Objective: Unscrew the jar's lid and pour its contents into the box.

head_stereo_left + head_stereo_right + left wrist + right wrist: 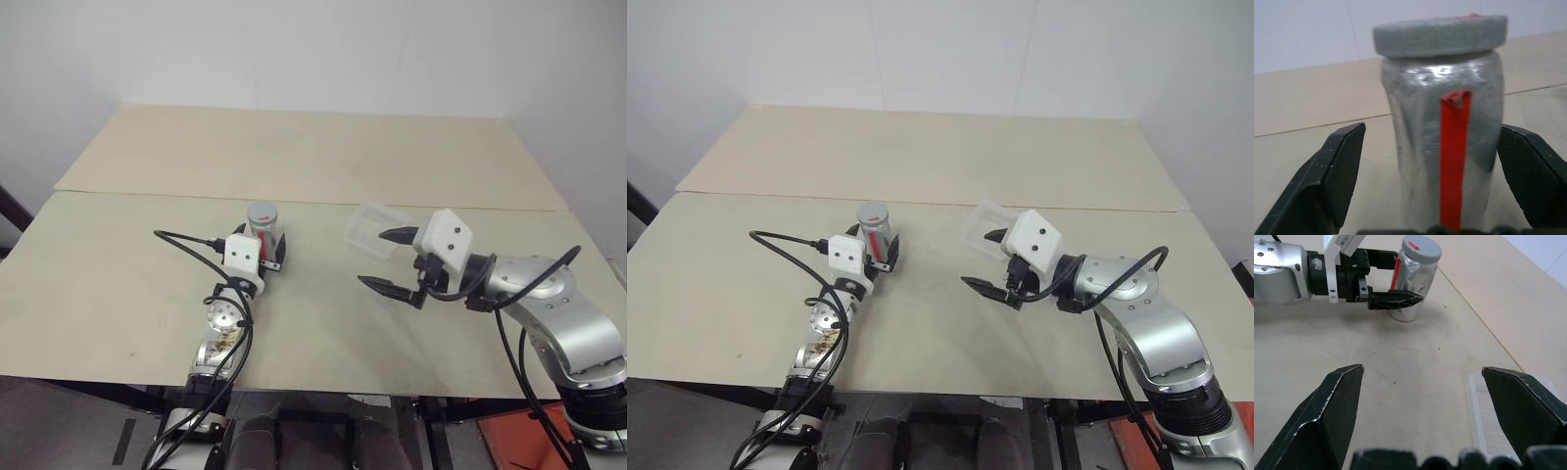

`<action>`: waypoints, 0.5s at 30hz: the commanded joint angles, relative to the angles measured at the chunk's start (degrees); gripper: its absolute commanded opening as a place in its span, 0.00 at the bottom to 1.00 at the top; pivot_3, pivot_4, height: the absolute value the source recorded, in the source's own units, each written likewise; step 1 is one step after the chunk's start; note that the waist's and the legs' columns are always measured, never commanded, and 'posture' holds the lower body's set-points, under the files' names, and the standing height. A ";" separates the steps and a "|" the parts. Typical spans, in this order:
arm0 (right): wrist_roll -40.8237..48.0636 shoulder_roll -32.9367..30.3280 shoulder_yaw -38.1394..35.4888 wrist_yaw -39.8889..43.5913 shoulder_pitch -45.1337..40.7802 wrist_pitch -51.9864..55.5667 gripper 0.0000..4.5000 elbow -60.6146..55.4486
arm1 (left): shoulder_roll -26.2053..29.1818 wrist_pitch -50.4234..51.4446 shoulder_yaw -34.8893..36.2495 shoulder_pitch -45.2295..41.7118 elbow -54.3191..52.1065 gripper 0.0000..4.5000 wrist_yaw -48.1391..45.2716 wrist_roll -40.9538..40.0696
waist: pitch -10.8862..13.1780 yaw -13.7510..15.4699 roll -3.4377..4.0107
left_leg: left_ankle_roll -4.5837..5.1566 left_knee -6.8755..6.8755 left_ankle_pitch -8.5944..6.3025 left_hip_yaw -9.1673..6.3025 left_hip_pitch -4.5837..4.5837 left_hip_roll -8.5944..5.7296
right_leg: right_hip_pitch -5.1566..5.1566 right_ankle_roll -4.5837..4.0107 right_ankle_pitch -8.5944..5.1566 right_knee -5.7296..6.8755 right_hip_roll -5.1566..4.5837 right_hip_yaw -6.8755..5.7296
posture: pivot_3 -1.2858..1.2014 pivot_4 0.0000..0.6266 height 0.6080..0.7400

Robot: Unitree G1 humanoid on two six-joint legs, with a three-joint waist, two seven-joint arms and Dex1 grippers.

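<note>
Silver jar (1442,142) — red stripe, grey lid (1440,34) seemingly on.

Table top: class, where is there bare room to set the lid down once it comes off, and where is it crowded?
Bare room: the whole far half of the table beyond the seam, and the near-left stretch beside the left arm. A smaller patch lies between the jar and the box. Crowded: around the jar, straddled by the open left claw, and by the box, where the open right claw hovers.
</note>
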 commanded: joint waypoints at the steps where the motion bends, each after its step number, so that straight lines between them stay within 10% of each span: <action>1: -0.19 -0.46 -2.17 -0.74 -0.55 -1.02 1.00 -2.22 | -0.97 -2.26 0.18 -1.77 0.12 0.99 2.39 0.76 | 0.00 -0.02 0.00 | 0.00 0.00 0.00 0.00 0.00 0.00 | 0.00 0.01 0.00 0.00 0.00 0.00 | 0.52 0.24 1.00; 5: -0.01 -0.71 -2.40 -0.98 -0.43 -0.84 1.00 -2.48 | -1.73 -3.15 0.73 -2.68 1.66 0.95 3.71 0.31 | 0.00 -0.01 0.00 | 0.00 0.01 0.00 -0.01 0.00 0.00 | 0.00 0.02 0.01 0.01 0.00 0.00 | 0.52 0.24 1.00; 13: 0.12 -1.04 -2.80 -1.69 0.05 0.10 1.00 -3.50 | -1.82 -3.54 -0.13 -3.19 3.28 0.43 1.81 -0.24 | 0.00 -0.01 0.00 | 0.00 0.01 0.00 0.00 0.00 -0.01 | 0.01 0.02 0.02 0.00 0.00 0.00 | 0.52 0.24 1.00; 15: 0.11 -1.03 -2.96 -1.80 0.25 0.13 1.00 -3.67 | -2.01 -3.19 -0.16 -3.29 3.15 0.43 1.22 -0.62 | 0.00 -0.01 0.00 | 0.00 0.01 0.00 0.00 0.00 -0.01 | 0.01 0.02 0.02 0.01 -0.01 0.00 | 0.52 0.24 1.00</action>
